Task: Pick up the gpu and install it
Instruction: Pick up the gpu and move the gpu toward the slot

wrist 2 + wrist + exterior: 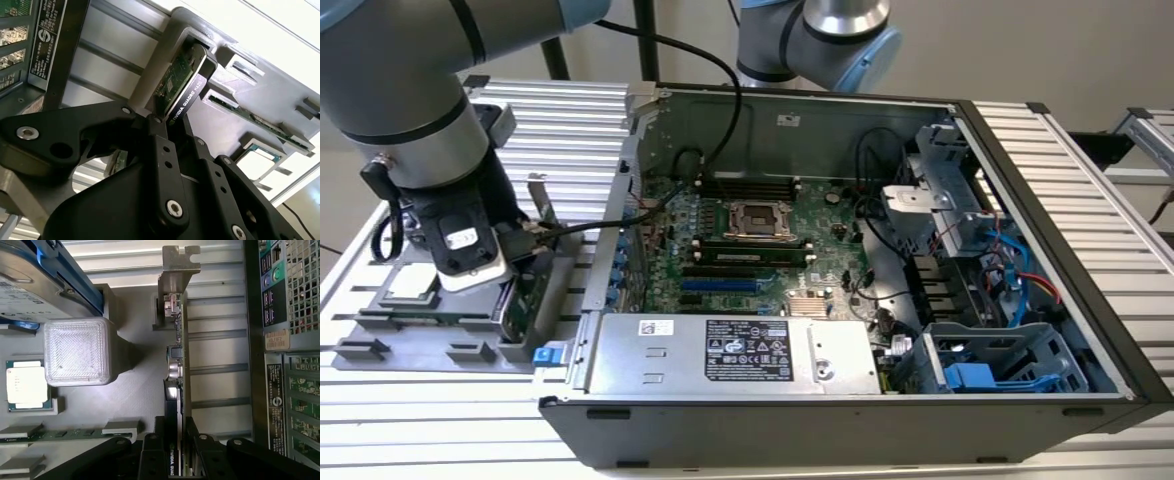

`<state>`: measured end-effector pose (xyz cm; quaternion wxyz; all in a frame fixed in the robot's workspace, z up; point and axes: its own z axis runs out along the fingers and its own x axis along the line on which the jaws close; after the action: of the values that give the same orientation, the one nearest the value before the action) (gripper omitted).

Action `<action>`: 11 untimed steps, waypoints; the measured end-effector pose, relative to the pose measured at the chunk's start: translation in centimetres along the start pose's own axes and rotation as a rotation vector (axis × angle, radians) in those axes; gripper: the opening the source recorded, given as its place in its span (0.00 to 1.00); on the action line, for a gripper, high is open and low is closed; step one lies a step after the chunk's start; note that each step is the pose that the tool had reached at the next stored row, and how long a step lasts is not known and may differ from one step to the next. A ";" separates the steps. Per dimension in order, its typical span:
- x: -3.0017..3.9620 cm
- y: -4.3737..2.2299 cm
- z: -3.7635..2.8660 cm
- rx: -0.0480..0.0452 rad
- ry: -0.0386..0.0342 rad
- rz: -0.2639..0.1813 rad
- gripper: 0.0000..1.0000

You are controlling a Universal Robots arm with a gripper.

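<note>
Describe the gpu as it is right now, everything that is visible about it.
The gpu is a thin flat card standing on edge in a slot of the grey holder, outside the open computer case, at the exterior view's left. One face is green circuit board, the other a black shroud with white lettering. A silver metal bracket caps one end, and the gripper is shut on the card's middle, one finger against each face.
</note>
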<state>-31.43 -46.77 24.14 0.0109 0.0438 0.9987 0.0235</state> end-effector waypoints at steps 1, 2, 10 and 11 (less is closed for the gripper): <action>0.00 0.01 -0.10 0.0000 0.0000 0.000 0.00; -0.01 0.01 -0.19 -0.0001 0.0000 0.000 0.00; -0.02 0.03 -0.63 -0.0003 -0.0003 0.000 0.00; -0.01 0.03 -0.64 -0.0002 -0.0001 0.000 0.00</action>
<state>-31.43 -46.76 24.78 0.0110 0.0438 0.9987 0.0236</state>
